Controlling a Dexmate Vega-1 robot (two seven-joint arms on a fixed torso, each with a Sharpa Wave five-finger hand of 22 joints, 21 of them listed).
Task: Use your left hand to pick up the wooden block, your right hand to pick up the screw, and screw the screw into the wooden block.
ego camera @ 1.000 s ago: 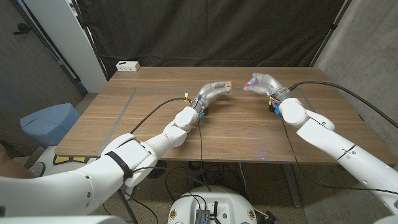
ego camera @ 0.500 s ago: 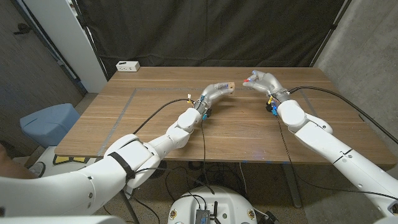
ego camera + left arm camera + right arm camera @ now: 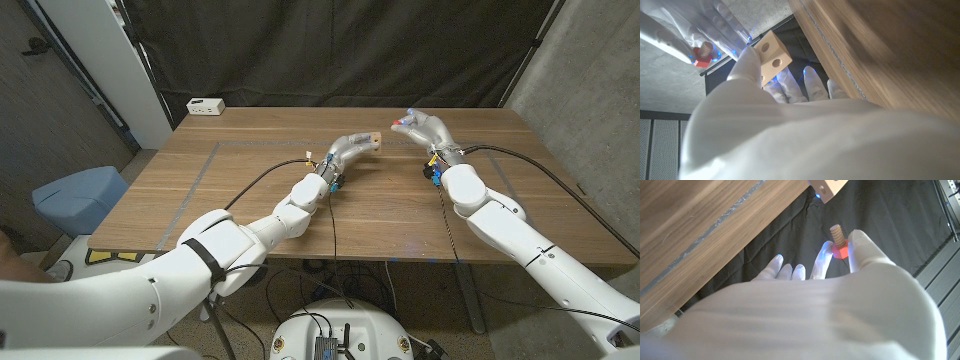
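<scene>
While held above the brown wooden worktop (image 3: 250, 190), the pale wooden block with round holes (image 3: 771, 56) sits gripped in the left robot hand (image 3: 352, 146) | red-headed wooden screw (image 3: 838, 242) — pinched by the right robot hand (image 3: 420, 130) — near the block, not touching

A wooden table (image 3: 250, 190) with a pale inlaid line near its left side stood before a black curtain (image 3: 340, 50) that covered the far wall. A small white box (image 3: 206, 106) sat at the table's far left corner. To the right rose a grey concrete wall (image 3: 590, 80), and to the left a dark grey wall with a white upright panel (image 3: 105, 60) leaning across it. A blue bin (image 3: 75, 198) stood on the floor left of the table. Under the near edge, black cables (image 3: 370, 275) trailed over the floor. The light was even and dim.
</scene>
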